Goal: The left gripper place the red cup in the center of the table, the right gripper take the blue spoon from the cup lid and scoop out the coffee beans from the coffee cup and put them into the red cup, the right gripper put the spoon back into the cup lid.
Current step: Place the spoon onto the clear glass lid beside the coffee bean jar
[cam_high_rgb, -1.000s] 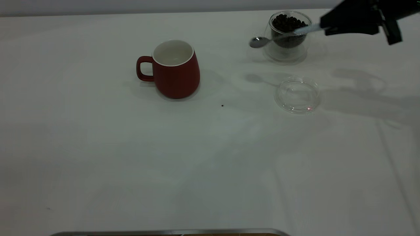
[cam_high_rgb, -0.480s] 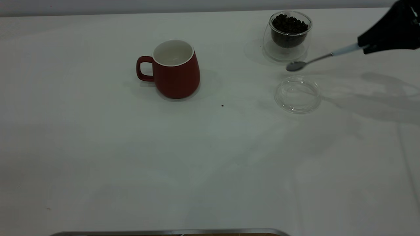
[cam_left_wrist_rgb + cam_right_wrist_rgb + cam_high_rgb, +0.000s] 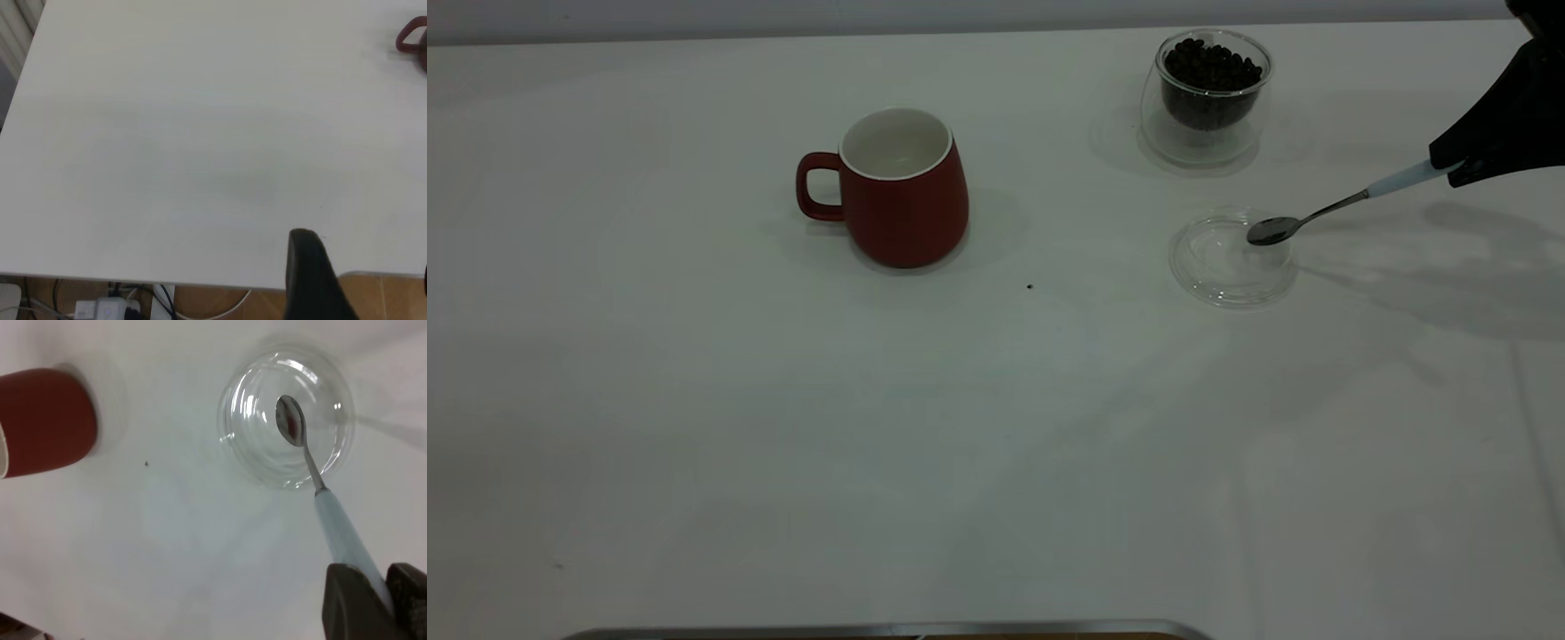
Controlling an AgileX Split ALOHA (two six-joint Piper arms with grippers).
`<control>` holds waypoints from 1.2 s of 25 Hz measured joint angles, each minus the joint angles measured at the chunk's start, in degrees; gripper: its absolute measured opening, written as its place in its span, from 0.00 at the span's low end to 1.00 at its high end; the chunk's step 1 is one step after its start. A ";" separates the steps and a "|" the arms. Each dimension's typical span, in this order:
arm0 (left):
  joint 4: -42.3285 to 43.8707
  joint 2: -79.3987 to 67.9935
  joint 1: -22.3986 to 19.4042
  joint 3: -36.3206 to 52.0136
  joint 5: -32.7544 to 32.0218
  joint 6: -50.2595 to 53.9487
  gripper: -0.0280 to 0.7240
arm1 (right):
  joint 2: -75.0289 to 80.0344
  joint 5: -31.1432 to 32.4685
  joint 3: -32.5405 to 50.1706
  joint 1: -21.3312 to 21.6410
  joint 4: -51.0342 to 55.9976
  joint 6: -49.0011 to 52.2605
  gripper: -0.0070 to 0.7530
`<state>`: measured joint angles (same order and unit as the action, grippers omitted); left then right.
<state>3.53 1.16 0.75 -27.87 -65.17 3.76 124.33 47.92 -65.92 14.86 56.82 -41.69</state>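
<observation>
While right end effector point(image 3: 1449, 169) grips blue spoon point(image 3: 1325, 210), red cup point(image 3: 903, 188) apart

White table point(image 3: 783, 427) bears red cup point(image 3: 904, 191), coffee cup point(image 3: 1208, 98), cup lid point(image 3: 1227, 267).

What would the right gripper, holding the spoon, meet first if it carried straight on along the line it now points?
Most likely the clear round cup lid. The right gripper points down along the pale-blue-handled metal spoon, whose bowl already sits over that lid. Whether the bowl touches it yet cannot be told.
</observation>
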 joint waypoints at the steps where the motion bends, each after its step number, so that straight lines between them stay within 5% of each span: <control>1: 0.00 0.00 0.00 0.00 0.00 0.00 0.66 | 0.00 -0.55 0.00 -0.17 0.00 0.00 0.15; 30: 0.00 0.00 0.00 0.00 0.00 -0.14 0.66 | 4.45 -5.87 0.00 -4.64 10.28 -8.24 0.15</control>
<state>3.53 1.16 0.75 -27.87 -65.17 3.62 128.78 42.05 -65.92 10.22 67.10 -49.93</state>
